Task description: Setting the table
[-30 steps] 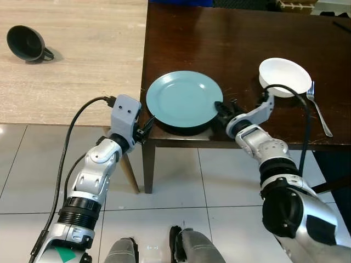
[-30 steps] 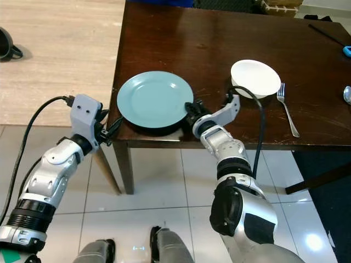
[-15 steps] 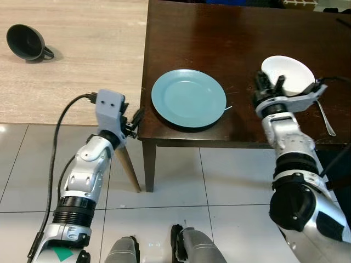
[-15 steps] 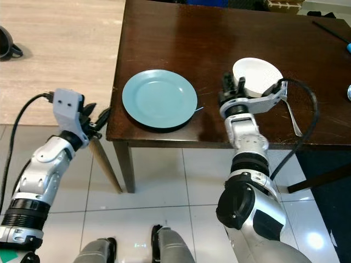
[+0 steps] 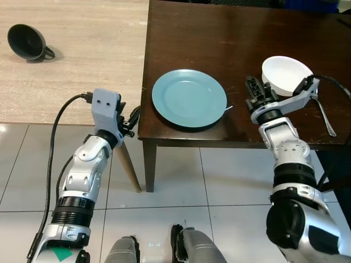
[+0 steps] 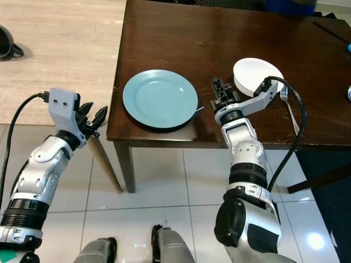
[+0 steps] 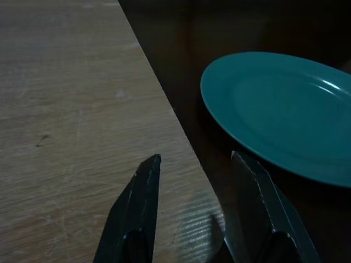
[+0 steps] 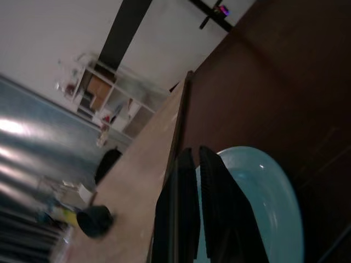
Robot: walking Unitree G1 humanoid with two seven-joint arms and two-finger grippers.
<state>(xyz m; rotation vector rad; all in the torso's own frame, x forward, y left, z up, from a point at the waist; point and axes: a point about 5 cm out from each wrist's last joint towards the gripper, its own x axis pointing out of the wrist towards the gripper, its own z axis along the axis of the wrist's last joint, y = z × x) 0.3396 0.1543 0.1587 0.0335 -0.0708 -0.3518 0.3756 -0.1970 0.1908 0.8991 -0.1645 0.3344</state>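
Observation:
A teal plate (image 5: 189, 97) lies flat on the dark wooden table (image 5: 197, 33), close to its front left corner. To the plate's right stands a white bowl (image 5: 285, 75), with a fork (image 5: 322, 115) beside it. My left gripper (image 6: 94, 113) hangs open just off the table's left edge, empty; in the left wrist view its fingers (image 7: 143, 203) point at the plate (image 7: 285, 109). My right gripper (image 5: 255, 92) is shut and empty above the table, between plate and bowl. The right wrist view has its fingers (image 8: 184, 181) pressed together over the plate (image 8: 263, 219).
A light wooden table (image 5: 82, 60) adjoins on the left, with a black cup (image 5: 24, 43) on its side at the far left. Its slanted leg (image 5: 129, 167) stands below my left gripper. White tiled floor (image 5: 181, 186) lies in front.
Both grippers have come off the plate's rim. The left one drew back to the left past the table edge and opened. The right one swung right toward the bowl and shut.

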